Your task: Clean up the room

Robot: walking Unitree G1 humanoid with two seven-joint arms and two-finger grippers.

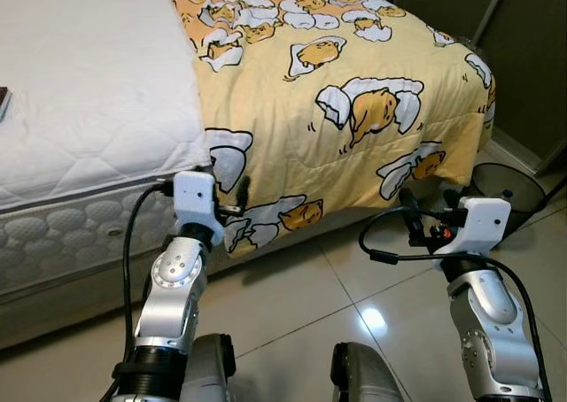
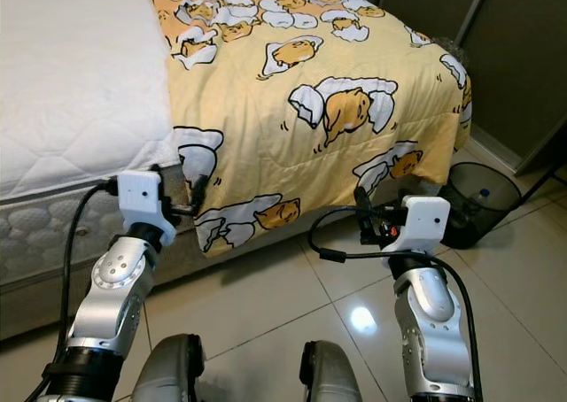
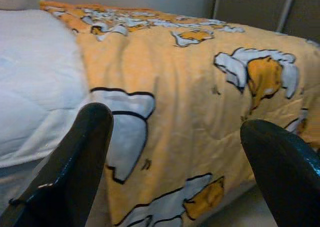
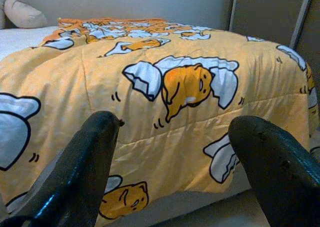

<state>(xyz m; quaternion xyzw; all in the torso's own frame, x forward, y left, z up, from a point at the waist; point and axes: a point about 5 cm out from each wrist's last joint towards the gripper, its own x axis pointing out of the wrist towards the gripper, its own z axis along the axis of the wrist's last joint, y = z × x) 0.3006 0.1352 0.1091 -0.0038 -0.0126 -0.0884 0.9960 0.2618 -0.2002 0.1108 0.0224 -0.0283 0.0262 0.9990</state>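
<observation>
A yellow blanket printed with cartoon egg figures covers the right part of the bed and hangs over its foot edge towards the floor. Left of it lies the bare white quilted mattress. My left gripper is raised at the blanket's hanging left corner, open, with the blanket just ahead of its fingers. My right gripper is held up before the blanket's lower right hem, also open and holding nothing. From the right wrist the blanket faces the gripper a short way off.
A black mesh bin stands on the tiled floor right of the bed's corner. A small dark object lies at the mattress's left edge. A pale plush toy sits at the bed's head. Dark wardrobe doors stand beyond.
</observation>
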